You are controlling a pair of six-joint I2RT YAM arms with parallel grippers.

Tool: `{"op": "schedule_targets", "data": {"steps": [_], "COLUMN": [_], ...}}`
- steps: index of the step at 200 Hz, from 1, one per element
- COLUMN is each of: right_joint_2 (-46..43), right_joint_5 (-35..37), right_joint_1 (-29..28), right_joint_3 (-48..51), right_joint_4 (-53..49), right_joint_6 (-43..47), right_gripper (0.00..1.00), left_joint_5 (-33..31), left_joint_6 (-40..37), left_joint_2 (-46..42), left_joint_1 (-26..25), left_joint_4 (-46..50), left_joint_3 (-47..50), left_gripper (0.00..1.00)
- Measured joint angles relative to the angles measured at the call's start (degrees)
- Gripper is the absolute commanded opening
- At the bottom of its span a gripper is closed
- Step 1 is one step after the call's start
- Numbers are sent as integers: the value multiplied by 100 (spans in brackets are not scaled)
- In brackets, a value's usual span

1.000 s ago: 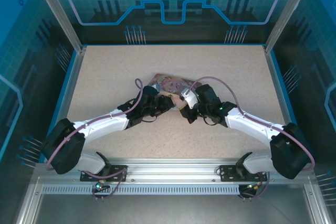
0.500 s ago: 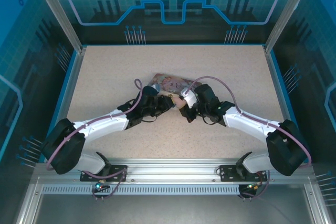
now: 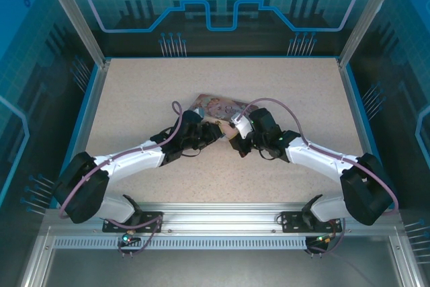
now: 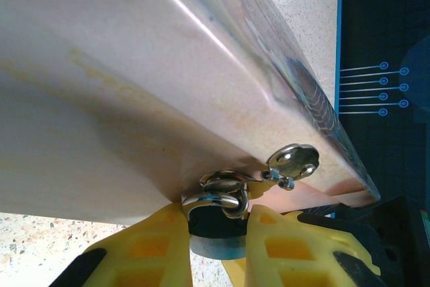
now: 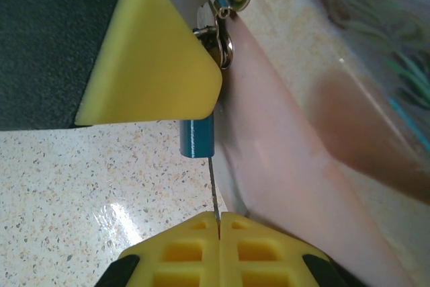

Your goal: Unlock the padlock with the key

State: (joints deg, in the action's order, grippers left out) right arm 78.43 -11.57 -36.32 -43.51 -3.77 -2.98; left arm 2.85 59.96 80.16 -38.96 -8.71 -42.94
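We see key (image 5: pixel 212 186) as thin blade, long axis straight out from right gripper (image 5: pixel 218 223), tip meeting end of padlock (image 5: pixel 196 138), padlock body in line with key. Right gripper pinched closed on key. Left gripper (image 4: pixel 216 236) clamps padlock, which hangs at pink box (image 4: pixel 134 99) edge, middle of bench (image 3: pixel 134 92). Box wall just beside key.

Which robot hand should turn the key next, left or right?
The right hand, most likely. It is shut on the thin key, whose tip reaches the bottom of the blue padlock. The left hand clamps the padlock's body at the pink box, so it is best left holding steady.
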Motion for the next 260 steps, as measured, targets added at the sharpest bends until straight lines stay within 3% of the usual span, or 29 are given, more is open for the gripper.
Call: {"op": "schedule_targets", "data": {"steps": [260], "right_joint_2": [-39], "right_joint_5": [-105], "right_joint_1": [0], "right_joint_3": [153], "right_joint_4": [492], "right_joint_6": [-238], "right_gripper": [0], "left_joint_5": [-28], "left_joint_6": [4], "left_joint_2": [-50], "left_joint_1": [0], "left_joint_4": [2], "left_joint_3": [4], "left_gripper": [5]}}
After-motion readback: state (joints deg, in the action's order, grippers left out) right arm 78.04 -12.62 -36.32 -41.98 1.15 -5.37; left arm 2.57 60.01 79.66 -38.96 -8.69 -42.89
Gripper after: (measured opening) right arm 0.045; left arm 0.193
